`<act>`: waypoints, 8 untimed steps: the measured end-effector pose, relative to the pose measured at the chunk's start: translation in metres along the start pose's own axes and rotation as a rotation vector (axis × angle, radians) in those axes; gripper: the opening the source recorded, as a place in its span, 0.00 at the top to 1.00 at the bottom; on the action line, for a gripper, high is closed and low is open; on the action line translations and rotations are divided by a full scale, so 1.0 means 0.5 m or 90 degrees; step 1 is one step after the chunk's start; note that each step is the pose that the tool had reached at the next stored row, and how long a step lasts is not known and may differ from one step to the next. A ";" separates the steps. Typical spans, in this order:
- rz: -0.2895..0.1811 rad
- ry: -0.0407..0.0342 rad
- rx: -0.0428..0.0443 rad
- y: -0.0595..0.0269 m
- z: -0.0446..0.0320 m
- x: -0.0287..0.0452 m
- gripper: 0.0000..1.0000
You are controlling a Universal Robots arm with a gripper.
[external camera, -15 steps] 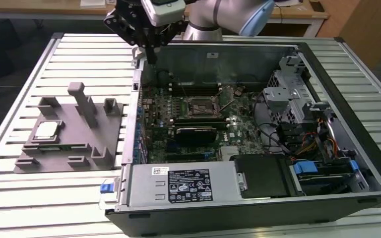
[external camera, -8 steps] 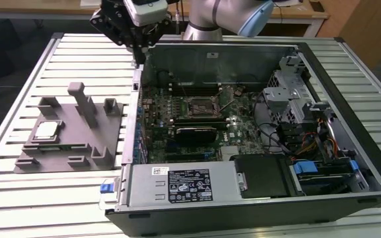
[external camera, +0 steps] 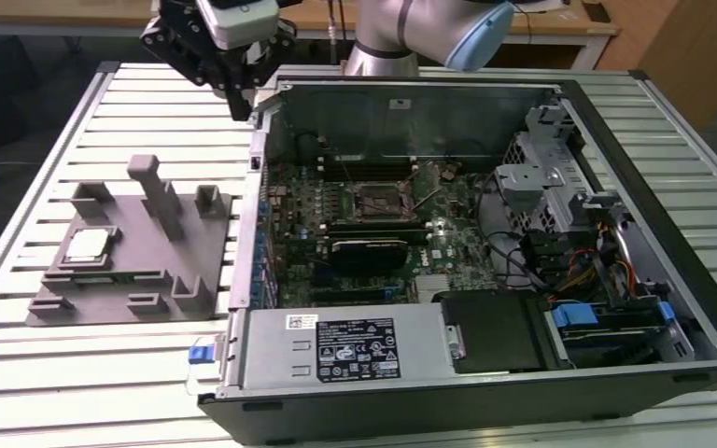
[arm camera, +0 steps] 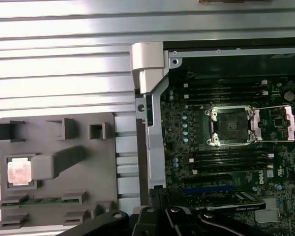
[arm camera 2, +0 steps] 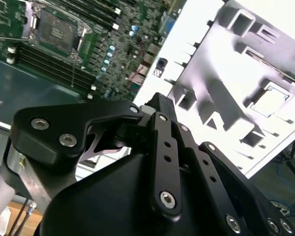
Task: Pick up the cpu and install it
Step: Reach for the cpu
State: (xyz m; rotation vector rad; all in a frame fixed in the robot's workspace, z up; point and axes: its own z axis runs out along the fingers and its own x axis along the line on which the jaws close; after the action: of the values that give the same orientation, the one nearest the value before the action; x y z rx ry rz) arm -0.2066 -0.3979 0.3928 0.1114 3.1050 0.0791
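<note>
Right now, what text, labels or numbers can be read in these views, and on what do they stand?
The black label on the power supply: print too small to read.
The white sticker beside it: too small to read.
The motherboard markings: too blurred to read.
The cpu top: no legible print.

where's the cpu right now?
The cpu lies in a recess of the grey fixture plate, on the exterior view's left, beside the open computer case and not in the motherboard socket.
</note>
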 end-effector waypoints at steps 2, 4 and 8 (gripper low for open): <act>0.000 0.0000 0.0000 -0.001 0.000 0.011 0.89; 0.000 -0.0001 -0.0001 -0.002 -0.001 0.023 0.89; 0.001 -0.0001 0.0000 -0.003 -0.001 0.046 0.89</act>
State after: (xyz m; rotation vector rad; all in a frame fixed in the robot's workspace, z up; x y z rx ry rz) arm -0.2298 -0.3979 0.3928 0.1137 3.1049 0.0791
